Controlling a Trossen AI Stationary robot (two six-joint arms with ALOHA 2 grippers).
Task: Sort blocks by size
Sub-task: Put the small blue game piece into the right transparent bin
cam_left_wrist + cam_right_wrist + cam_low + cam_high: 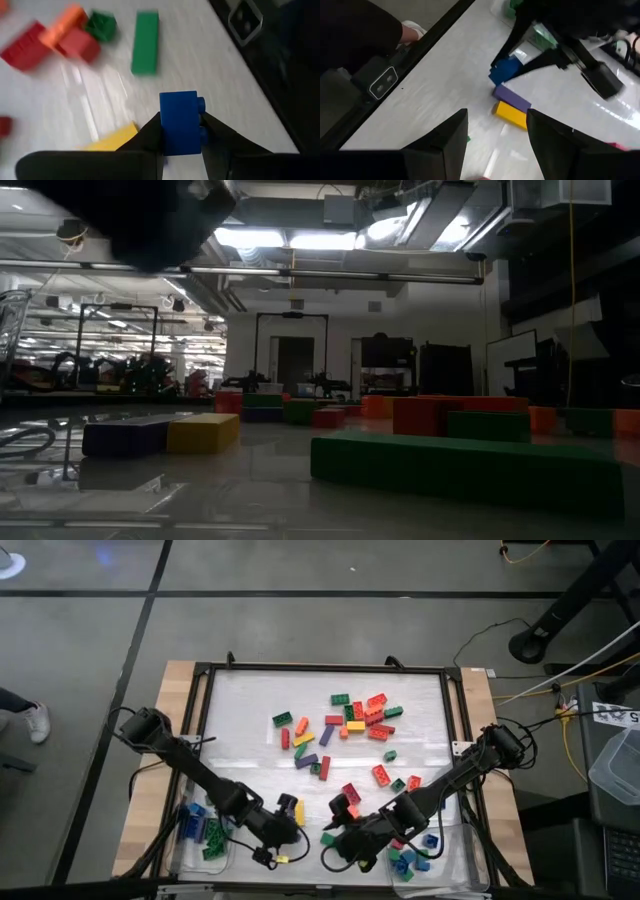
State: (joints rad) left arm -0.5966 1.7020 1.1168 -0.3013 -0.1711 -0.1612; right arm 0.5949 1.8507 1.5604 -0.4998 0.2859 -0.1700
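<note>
red block (pixel 22 46) blurred, yellow block (pixel 112 140) half hidden

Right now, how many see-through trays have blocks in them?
2. In the high view, the left tray sits at the table's lower-left corner and the right tray at its lower-right corner. Both hold blocks.

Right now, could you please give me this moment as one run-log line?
left pincer: shut on blue block, near front edge | right pincer: open, empty, beside it | yellow block, purple block: on table
</note>
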